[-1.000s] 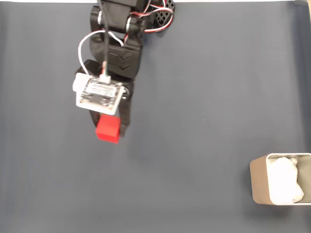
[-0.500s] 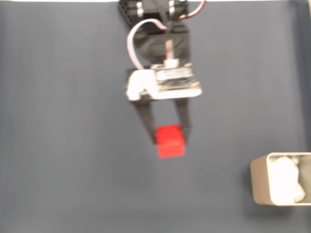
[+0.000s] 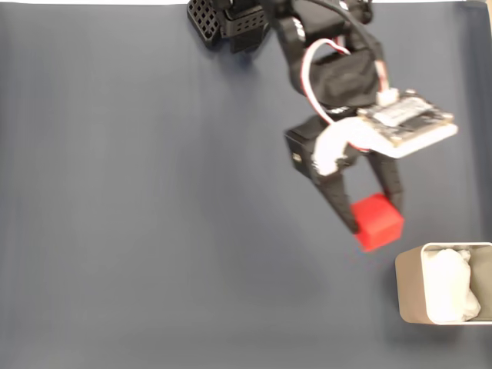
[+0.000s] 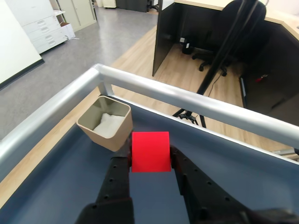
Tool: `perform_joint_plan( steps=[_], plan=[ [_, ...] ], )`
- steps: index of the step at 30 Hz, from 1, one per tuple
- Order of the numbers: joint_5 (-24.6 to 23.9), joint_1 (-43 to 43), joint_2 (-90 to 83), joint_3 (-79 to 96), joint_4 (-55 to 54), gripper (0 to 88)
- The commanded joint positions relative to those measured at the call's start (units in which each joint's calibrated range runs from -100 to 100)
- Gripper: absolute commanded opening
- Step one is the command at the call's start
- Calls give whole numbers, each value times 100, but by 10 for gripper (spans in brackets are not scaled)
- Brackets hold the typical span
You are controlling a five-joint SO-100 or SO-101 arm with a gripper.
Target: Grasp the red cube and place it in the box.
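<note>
My end effector (image 3: 377, 223) pinches the red cube (image 3: 377, 221) between its two fingers, above the blue table (image 3: 154, 231), near the box (image 3: 409, 284) but not over it. I should carry on until the cube sits squarely above the white lining (image 4: 106, 124), then release.

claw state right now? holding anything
Claw: closed on the red cube, held between both fingers, near the box but not yet over it.
</note>
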Motion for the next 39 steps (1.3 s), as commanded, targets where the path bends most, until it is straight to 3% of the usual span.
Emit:
perform_joint_plan(
  steps=[1,19,39],
  plan=[
    [20,-227,338,-796,-110,82],
    [-20,-632,2487,-2894,-258,72],
    [-15,-995,3562,-3998,-323,71]
  ],
)
